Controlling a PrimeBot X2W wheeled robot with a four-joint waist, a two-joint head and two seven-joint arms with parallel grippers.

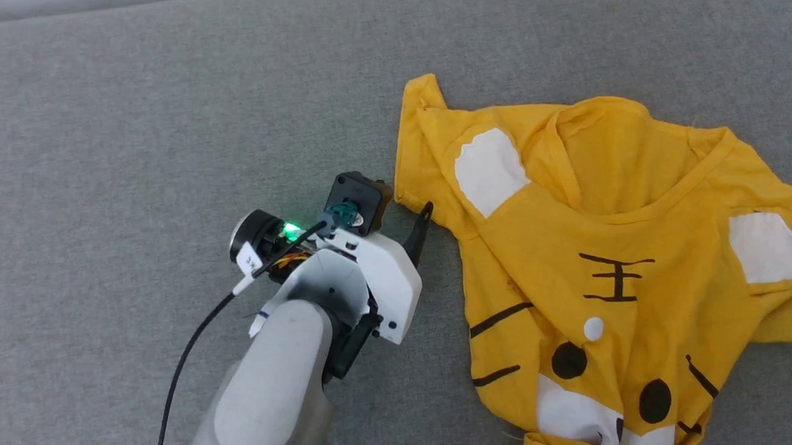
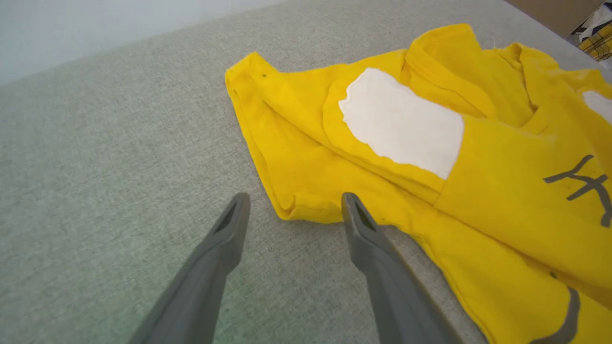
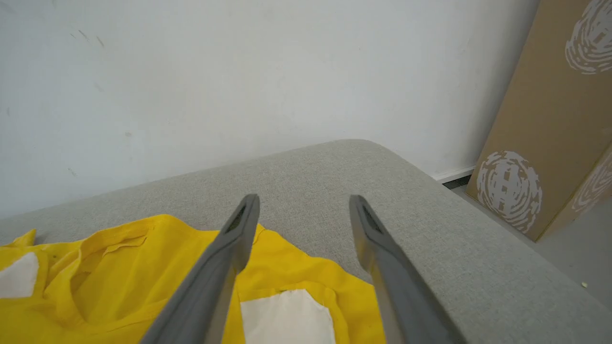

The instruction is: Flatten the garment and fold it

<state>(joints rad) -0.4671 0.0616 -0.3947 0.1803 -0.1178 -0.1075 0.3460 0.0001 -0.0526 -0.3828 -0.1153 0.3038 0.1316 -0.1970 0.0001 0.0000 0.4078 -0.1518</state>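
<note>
The garment point(image 1: 607, 238), a bright-yellow T-shirt with white ear patches and black stripes, lies rumpled on the right half of a grey fabric surface point(image 1: 160, 126). Its collar is folded and its left sleeve is creased. My left gripper point(image 1: 418, 223) reaches in from the lower left, close to that sleeve's hem. In the left wrist view the left gripper point(image 2: 295, 200) is open and holds nothing, one finger on each side of the hem's corner of the garment point(image 2: 502, 191). My right gripper point(image 3: 304, 199) hangs open above the garment point(image 3: 119, 286) near its right ear patch.
The grey surface point(image 3: 430, 215) ends in a rounded corner and drops to the floor on the right. A cardboard box point(image 3: 550, 143) stands there against a white wall point(image 3: 239, 71). A black cable point(image 1: 186, 355) trails from my left wrist. Bare fabric stretches left of the shirt.
</note>
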